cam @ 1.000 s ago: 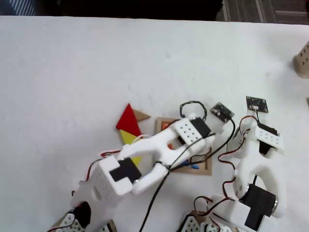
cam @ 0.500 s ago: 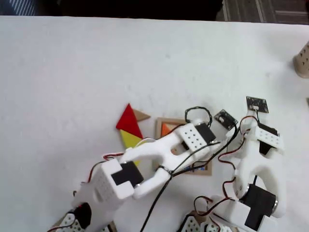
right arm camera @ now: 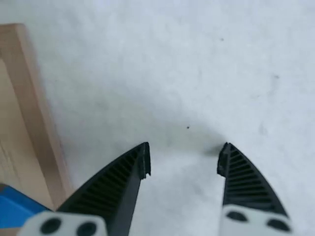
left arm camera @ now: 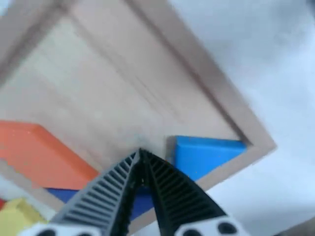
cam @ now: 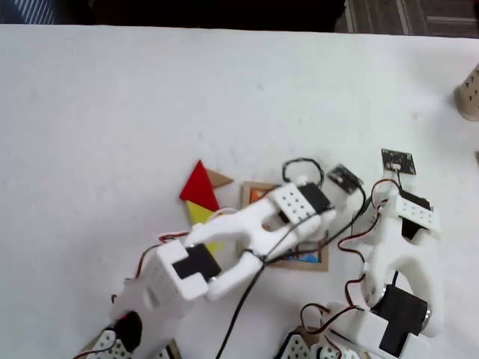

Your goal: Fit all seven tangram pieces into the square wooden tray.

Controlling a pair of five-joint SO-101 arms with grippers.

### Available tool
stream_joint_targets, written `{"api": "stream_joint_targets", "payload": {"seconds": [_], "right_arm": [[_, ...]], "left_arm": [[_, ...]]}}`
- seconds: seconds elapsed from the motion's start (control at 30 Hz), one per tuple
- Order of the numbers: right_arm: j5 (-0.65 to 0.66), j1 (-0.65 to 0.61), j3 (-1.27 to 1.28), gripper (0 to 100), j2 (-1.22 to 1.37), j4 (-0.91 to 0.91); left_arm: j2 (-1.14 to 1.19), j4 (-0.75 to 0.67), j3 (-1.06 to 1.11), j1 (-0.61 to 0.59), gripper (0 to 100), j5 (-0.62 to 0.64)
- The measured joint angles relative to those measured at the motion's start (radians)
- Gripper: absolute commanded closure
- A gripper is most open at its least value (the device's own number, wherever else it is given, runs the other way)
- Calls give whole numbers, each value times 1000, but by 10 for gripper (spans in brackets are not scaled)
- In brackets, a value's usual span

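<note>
The square wooden tray (cam: 322, 263) lies under my left arm (cam: 247, 228). Inside it are an orange piece (cam: 257, 197) and a blue piece (cam: 304, 256). In the left wrist view my left gripper (left arm camera: 141, 155) is shut, its tips down on the tray floor (left arm camera: 123, 83) beside the blue piece (left arm camera: 204, 151), with the orange piece (left arm camera: 42, 152) off to one side. A red triangle (cam: 199, 185), a yellow piece (cam: 198, 213) and a small tan triangle (cam: 220, 178) lie on the table left of the tray. My right gripper (right arm camera: 184, 157) is open over bare table beside the tray rim (right arm camera: 34, 113).
The right arm (cam: 404, 224) stands just right of the tray, with cables looping between the two arms. A perforated tan object (cam: 470, 93) sits at the far right edge. The white table stretches bare behind and to the left.
The left arm's wrist swung slightly right over the tray, then back. More of the blue piece now shows at the tray's front edge. The right arm stayed still.
</note>
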Motion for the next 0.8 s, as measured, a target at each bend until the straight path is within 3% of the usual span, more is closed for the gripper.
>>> {"api": "stream_joint_targets", "payload": {"seconds": [0.13, 0.43, 0.8], "right_arm": [[0, 0, 0, 776, 0, 0], [0, -2, 0, 776, 0, 0], [0, -2, 0, 776, 0, 0]], "left_arm": [[2, 64, -43, -52, 979, -81], [-15, 118, -72, -72, 980, -103], [-442, 64, 233, -232, 977, -114]]}}
